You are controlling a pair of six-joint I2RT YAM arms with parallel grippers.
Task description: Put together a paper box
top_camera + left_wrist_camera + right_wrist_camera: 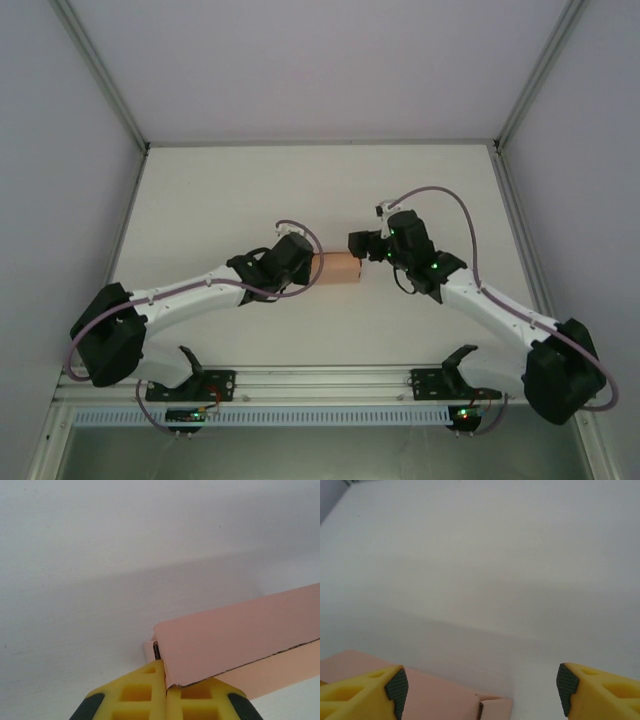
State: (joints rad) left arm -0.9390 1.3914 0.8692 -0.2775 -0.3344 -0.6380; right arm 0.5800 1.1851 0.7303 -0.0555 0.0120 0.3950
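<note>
Pink paper box [338, 268] pinched by left gripper [166, 679]; right gripper [482, 686] spread beside it

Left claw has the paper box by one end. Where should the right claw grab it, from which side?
Take the free end of the paper box, the one nearest the open right claw, coming in from that side. The left claw is shut on the opposite edge, so the box juts out that way. Closing across its flat faces looks safest.
</note>
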